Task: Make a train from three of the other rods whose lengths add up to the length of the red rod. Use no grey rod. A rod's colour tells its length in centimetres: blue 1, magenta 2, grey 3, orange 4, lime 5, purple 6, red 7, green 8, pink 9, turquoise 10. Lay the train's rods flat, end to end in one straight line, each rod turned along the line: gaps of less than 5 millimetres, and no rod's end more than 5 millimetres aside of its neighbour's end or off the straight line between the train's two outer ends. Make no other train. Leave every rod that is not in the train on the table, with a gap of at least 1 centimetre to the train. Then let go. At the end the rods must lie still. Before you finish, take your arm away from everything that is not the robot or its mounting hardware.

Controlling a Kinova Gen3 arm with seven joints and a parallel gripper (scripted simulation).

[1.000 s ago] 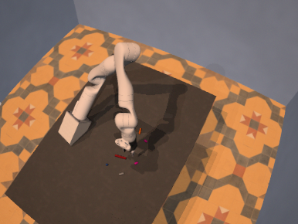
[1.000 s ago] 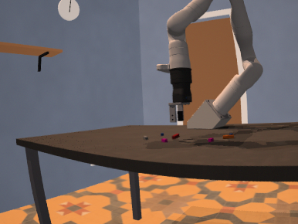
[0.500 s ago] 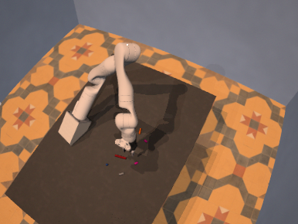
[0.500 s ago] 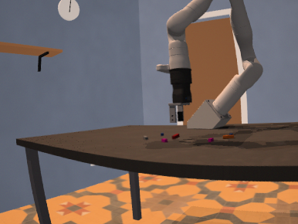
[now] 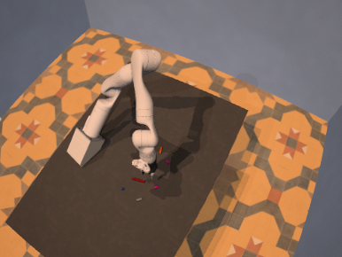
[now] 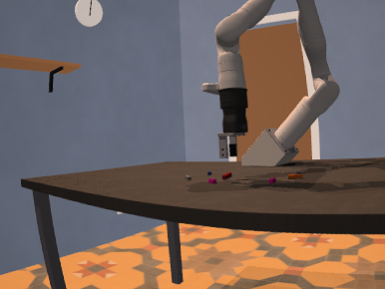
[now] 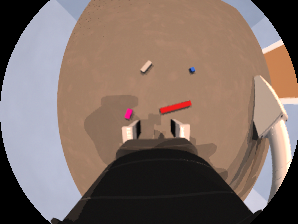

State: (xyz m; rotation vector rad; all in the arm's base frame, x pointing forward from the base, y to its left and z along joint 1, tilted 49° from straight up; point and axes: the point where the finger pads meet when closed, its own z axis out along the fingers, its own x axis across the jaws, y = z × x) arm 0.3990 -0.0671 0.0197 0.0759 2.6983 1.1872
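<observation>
Open gripper above separate rods

Nearest in the exterior view is the front edge of the table. Behind this edge lie one magenta rod and a second magenta rod, well apart. The orange rod is near the second one. The red rod lies farther back, between the first magenta rod and the small blue rod. The grey rod is at one side (it touches nothing). Over the table, the gripper has its fingers wide open, holding no rod. Farther back stands a brown door.
</observation>
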